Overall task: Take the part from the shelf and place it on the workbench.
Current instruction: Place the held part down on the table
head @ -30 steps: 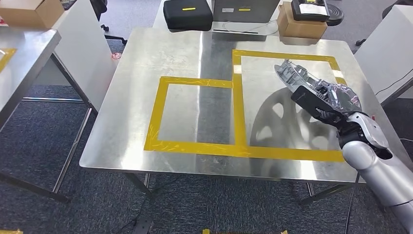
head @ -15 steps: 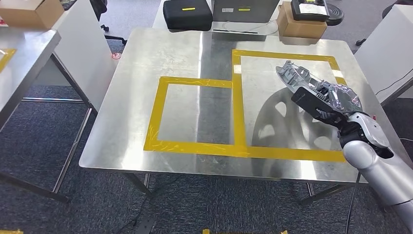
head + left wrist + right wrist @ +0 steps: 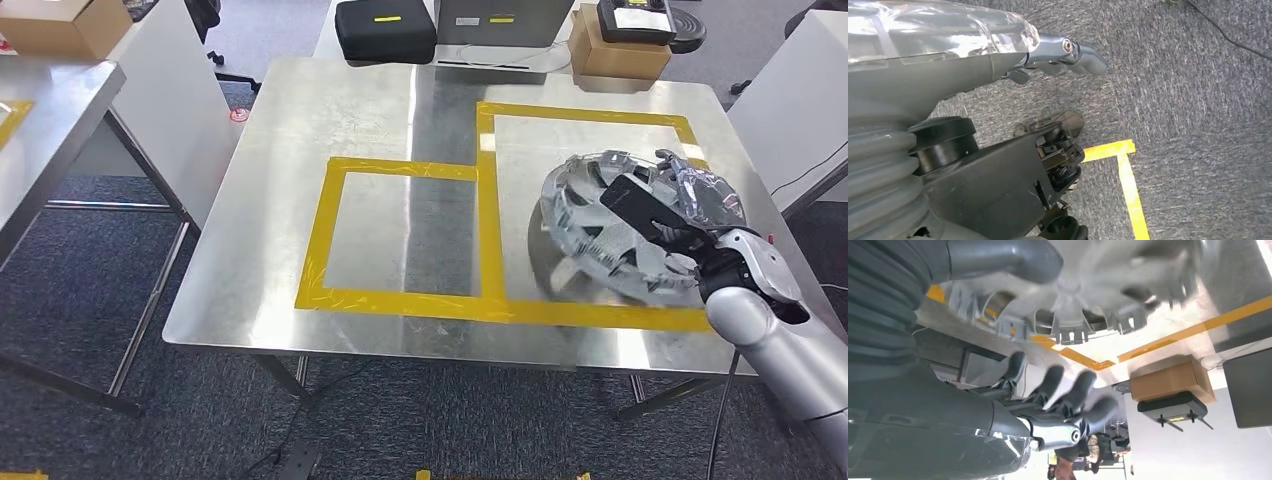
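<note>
The part, a silver spoked wheel cover (image 3: 600, 235), lies tilted and motion-blurred inside the right yellow-taped square (image 3: 585, 113) of the steel workbench (image 3: 400, 110). My right hand (image 3: 680, 215) hovers over the cover's right edge. In the right wrist view its fingers (image 3: 1063, 390) are spread with nothing between them, and the cover (image 3: 1073, 295) sits beyond the thumb (image 3: 1008, 260). My left hand (image 3: 1068, 55) hangs over grey carpet and holds nothing.
A second taped square (image 3: 400, 165) lies left of the first. Beyond the bench's far edge are a black case (image 3: 385, 28), a grey box (image 3: 500, 20) and a cardboard box (image 3: 618, 50). Another steel table (image 3: 40, 110) and a white panel (image 3: 170, 90) stand at left.
The wheel cover was held up on edge in my right hand. It has left the hand and dropped toward the bench inside the right square. The hand has barely moved.
</note>
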Robot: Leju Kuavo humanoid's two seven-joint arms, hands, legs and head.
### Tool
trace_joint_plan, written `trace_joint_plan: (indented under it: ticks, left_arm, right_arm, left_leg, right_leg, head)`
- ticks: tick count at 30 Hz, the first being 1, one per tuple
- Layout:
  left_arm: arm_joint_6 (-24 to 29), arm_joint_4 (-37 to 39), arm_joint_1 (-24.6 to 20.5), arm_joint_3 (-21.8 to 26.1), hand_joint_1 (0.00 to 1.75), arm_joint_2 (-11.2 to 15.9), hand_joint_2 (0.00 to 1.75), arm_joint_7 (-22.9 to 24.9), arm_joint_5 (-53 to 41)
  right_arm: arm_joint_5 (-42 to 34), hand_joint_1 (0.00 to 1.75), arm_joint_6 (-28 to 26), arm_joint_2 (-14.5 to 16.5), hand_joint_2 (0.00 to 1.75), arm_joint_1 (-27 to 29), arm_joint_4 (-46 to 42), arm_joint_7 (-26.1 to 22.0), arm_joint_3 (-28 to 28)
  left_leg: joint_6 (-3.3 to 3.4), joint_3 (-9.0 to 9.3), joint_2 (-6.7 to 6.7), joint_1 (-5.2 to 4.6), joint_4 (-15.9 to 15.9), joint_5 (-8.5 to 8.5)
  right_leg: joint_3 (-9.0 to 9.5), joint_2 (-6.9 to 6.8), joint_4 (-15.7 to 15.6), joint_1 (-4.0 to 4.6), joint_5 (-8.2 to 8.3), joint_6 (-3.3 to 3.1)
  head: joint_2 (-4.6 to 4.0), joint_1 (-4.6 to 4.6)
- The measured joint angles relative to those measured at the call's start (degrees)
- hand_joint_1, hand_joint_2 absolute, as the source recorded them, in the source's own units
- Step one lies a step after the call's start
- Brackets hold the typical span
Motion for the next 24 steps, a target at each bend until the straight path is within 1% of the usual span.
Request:
trace_joint_plan:
  ticks: [11,13,16,18,22,24]
  left_arm:
    - [0.0,0.0,0.0,0.0,0.00,0.0,0.00,0.3,0.7]
    - [0.0,0.0,0.0,-0.1,0.00,0.0,0.00,0.3,1.0]
    - [0.1,0.0,0.0,-0.1,0.00,0.0,0.00,0.3,1.7]
    - [0.3,0.0,0.0,-0.1,0.00,0.0,0.00,0.3,2.2]
    - [1.1,0.0,0.1,-0.1,0.00,0.0,0.00,0.0,3.4]
    - [1.4,0.0,0.1,-0.1,0.00,0.1,0.00,-0.1,3.9]
  right_arm:
    - [-0.2,0.00,-0.4,0.0,1.75,0.0,0.0,-0.3,0.0]
    - [-0.5,0.00,-1.2,0.0,1.75,0.1,0.0,-0.7,0.0]
    - [-1.8,0.00,-4.0,0.0,1.75,0.4,0.0,-1.9,-0.3]
    - [-4.1,0.00,-7.1,0.0,1.75,1.0,-0.2,-4.0,-0.9]
    - [-13.8,0.00,-16.9,1.1,1.75,4.2,-2.2,-13.7,-4.6]
    - [-18.7,0.00,-19.2,2.0,0.87,5.9,-3.8,-18.2,-6.6]
  left_leg:
    - [0.00,0.06,-0.05,0.00,0.0,0.01]
    - [0.00,0.06,-0.07,0.00,0.0,0.01]
    - [-0.01,0.07,-0.13,0.00,0.0,0.01]
    - [-0.01,0.07,-0.19,0.00,0.0,0.02]
    - [-0.02,0.07,-0.33,0.00,0.0,0.02]
    - [-0.02,0.07,-0.32,0.01,0.0,0.02]
  right_leg:
    - [0.06,0.00,0.0,0.00,0.02,0.02]
    - [0.06,0.00,0.0,0.00,0.02,0.03]
    - [0.07,-0.01,0.0,0.00,0.02,0.03]
    - [0.10,-0.02,0.0,0.00,0.02,0.03]
    - [0.16,-0.13,0.0,0.01,0.02,0.03]
    - [0.17,-0.17,0.0,0.03,0.02,0.03]
  head:
    - [0.00,0.00]
    - [0.00,0.00]
    - [0.00,0.00]
    - [0.00,-0.01]
    - [0.00,0.00]
    - [0.00,0.00]
